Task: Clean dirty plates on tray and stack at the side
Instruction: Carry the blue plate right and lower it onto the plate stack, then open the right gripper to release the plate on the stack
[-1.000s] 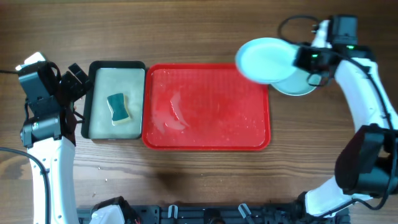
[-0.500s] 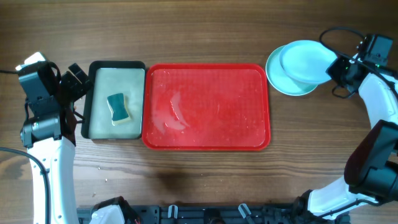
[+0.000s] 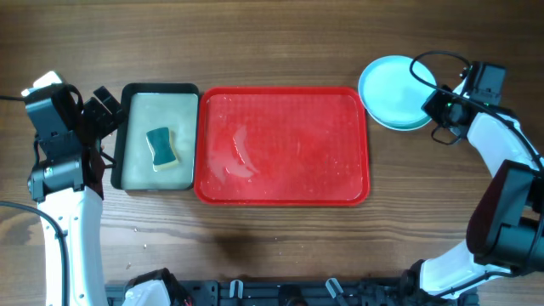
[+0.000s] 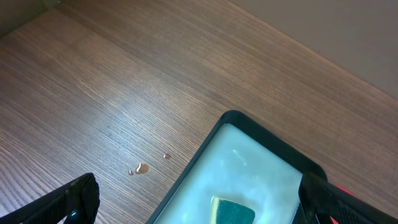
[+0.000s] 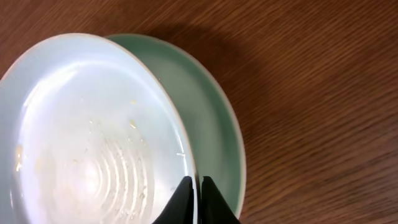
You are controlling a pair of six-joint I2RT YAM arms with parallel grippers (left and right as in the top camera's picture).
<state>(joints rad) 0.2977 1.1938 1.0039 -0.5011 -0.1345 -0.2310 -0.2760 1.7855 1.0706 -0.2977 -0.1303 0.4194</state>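
Pinching upper plate, right hand

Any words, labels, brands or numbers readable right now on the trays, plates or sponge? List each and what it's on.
None can be read in any view.
Red tray: no text.
Black tray: no text.
Sponge: no text.
Plates: no text; only faint smears and rings show in the right wrist view.
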